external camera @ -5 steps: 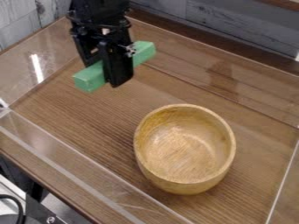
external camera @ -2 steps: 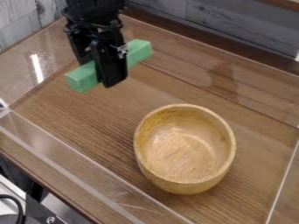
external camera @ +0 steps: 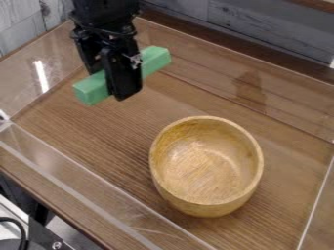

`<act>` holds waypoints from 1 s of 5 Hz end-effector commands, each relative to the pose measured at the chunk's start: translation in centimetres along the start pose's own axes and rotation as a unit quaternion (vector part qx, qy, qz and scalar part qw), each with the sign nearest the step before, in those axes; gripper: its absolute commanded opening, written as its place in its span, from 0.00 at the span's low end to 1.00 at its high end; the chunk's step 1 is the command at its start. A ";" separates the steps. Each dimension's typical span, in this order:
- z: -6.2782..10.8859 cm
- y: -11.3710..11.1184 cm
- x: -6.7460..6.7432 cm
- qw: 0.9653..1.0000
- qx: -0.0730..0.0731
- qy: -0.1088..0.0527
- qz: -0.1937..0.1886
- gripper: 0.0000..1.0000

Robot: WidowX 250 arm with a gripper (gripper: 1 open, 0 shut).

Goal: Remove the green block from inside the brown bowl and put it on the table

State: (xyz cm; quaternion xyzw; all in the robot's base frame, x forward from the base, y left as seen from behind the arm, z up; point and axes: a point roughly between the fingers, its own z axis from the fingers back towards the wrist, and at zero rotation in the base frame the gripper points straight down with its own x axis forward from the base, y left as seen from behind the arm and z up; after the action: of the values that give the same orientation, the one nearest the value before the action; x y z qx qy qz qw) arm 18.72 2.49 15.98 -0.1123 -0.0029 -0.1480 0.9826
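1. You had the black two-fingered gripper up and to the left of the round light-brown wooden bowl, pointing almost straight down at the tabletop.
2. Its fingers were clamped shut across the middle of the small matte green rectangular block, and both ends of the bar stuck out clear on either side of the jaws.
3. That grip at the centre made sense: it looked balanced, so the bar was not likely to swing or tip in your hold.
4. The block lay roughly level but slanted, its lower end pointing away from the bowl and its upper end toward the back wall.
5. It sat well apart from the bowl, outside the rim altogether, and the bowl's hollow showed only bare wood grain.
6. So by my reading, the lifting-out part was done and you were on the setting-down part.
7. The block was not yet touching the brown wood-grain table but hanging well above it.
8. The spot beneath it, left of the bowl, was open wood, a sensible place to set it.
9. The clear acrylic wall ran close on the far side of the gripper from the bowl, so you had little room to drift that way.
10. My call for the next move: ease straight down, then let the fingers part.
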 end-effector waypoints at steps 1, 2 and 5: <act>0.6 -0.2 0.2 1.000 0.015 -0.017 -0.012 0.00; 0.5 -0.5 0.2 1.000 0.018 -0.019 -0.015 0.00; 0.6 -1.1 0.1 0.999 0.027 -0.024 -0.009 0.00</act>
State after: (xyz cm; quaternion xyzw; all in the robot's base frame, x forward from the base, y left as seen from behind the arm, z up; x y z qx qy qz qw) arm 18.40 1.60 16.06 -0.0971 -0.0143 -0.1487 0.9840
